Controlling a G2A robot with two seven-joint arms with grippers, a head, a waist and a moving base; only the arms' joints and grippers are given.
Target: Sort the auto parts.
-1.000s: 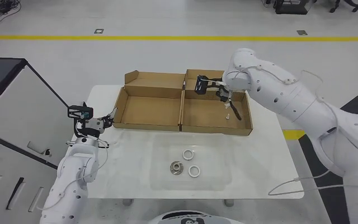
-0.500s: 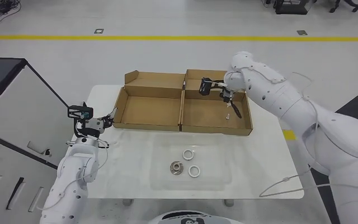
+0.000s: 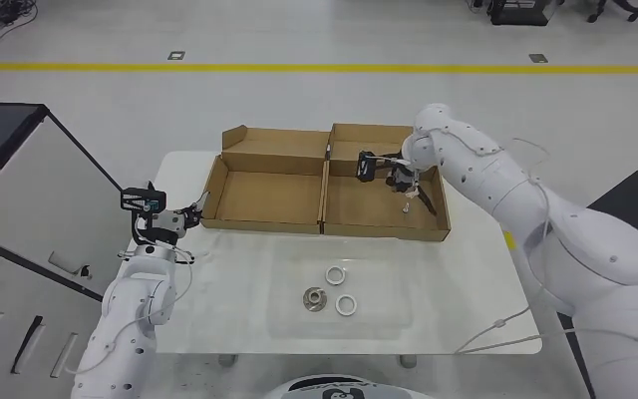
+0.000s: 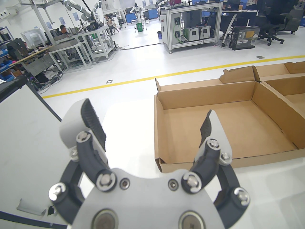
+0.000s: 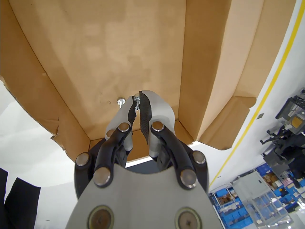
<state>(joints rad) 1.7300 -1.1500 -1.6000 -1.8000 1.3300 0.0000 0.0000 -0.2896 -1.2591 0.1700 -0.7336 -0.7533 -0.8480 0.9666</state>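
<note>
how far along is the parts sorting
Done: one bolt already lies in the right cardboard box. In hand: the right claw pinches a bolt inside the right cardboard box. Remaining: two white rings and a metal flanged part lie on the table; the left claw sits open beside the left cardboard box.

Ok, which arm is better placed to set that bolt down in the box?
Right. The right gripper is shut on the bolt, low inside the right-hand box. The left gripper is open and empty, outside the other box, well away from the bolt.
</note>
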